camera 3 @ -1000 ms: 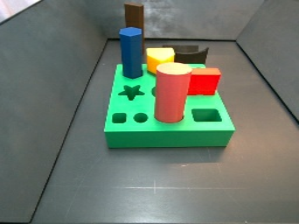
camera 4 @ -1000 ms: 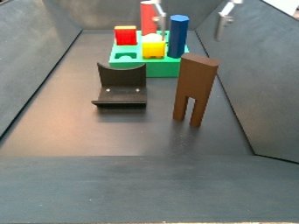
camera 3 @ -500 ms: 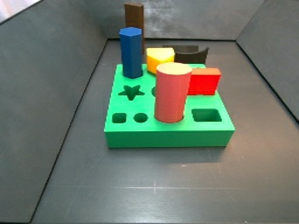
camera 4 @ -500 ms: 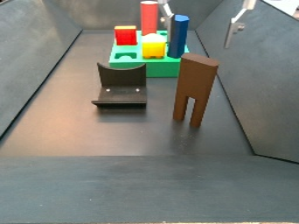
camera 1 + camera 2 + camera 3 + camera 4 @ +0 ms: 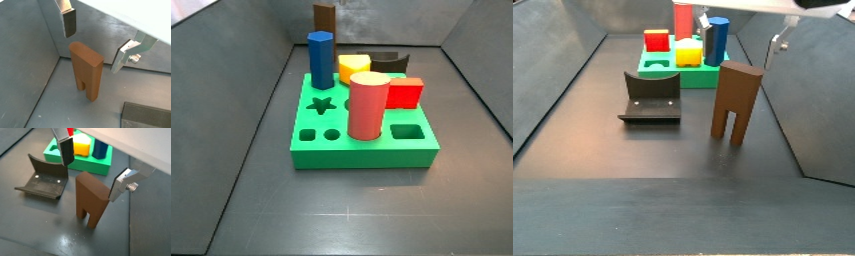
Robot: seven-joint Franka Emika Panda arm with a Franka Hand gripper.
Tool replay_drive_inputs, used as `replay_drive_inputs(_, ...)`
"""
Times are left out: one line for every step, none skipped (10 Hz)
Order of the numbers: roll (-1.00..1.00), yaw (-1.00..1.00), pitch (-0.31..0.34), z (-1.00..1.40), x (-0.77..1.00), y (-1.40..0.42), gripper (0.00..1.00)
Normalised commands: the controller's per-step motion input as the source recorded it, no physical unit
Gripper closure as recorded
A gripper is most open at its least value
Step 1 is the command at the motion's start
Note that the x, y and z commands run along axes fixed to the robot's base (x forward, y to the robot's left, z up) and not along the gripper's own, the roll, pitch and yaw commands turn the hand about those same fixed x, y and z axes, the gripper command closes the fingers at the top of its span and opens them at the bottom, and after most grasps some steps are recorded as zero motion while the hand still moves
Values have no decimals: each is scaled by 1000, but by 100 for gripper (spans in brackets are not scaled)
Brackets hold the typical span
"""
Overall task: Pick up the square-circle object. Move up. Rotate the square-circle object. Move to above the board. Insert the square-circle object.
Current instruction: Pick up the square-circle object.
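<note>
The square-circle object (image 5: 735,100) is a tall dark brown block standing upright on its two prongs on the dark floor, also seen in both wrist views (image 5: 87,70) (image 5: 92,200) and at the far back in a side view (image 5: 325,18). My gripper (image 5: 743,32) hangs open just above its top end, one finger (image 5: 66,150) on each side and neither touching it. Nothing is between the fingers (image 5: 123,55). The green board (image 5: 358,145) lies beyond the block (image 5: 680,68), with its star, circle and square holes showing.
On the board stand a blue hexagonal column (image 5: 321,60), a pink-red cylinder (image 5: 368,105), a yellow block (image 5: 354,68) and a red block (image 5: 405,93). The dark fixture (image 5: 651,97) sits beside the brown block. Grey walls enclose the floor.
The gripper has come further into view from the upper right and now sits over the brown block with both fingers showing. The block and board have not moved.
</note>
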Motion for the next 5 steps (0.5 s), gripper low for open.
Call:
replay_drive_inputs(-219, -246, 0, -366, 137, 29, 0)
replay_drive_inputs(-213, -200, -3, -400, 80, 0, 0)
replay_drive_inputs(-204, -194, 0, -411, 94, 20, 0)
replay_drive_inputs(-204, -166, -21, -397, 0, 54, 0)
replay_drive_inputs(-180, -129, -40, -300, 0, 43, 0)
